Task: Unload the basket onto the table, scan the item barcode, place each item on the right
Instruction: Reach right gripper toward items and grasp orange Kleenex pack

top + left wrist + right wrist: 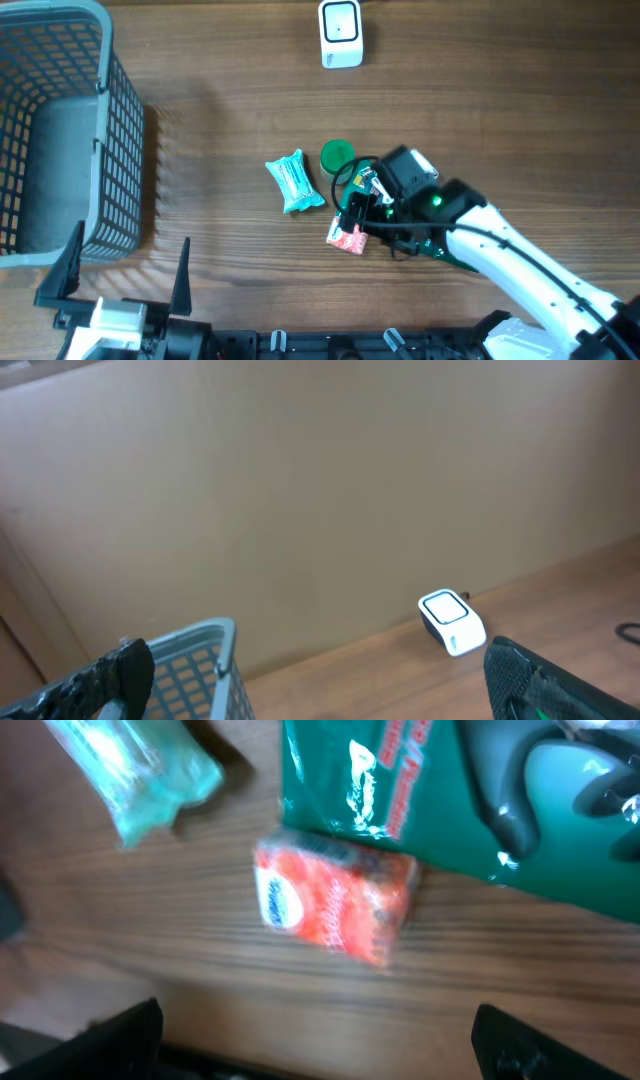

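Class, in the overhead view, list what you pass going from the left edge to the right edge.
Grey basket → teal packet → green round lid → white right arm. The scanner and red packet line up with the lid, so they are left out.

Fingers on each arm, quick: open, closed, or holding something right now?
Left fingers: open, holding nothing.
Right fingers: open above the red packet, holding nothing.
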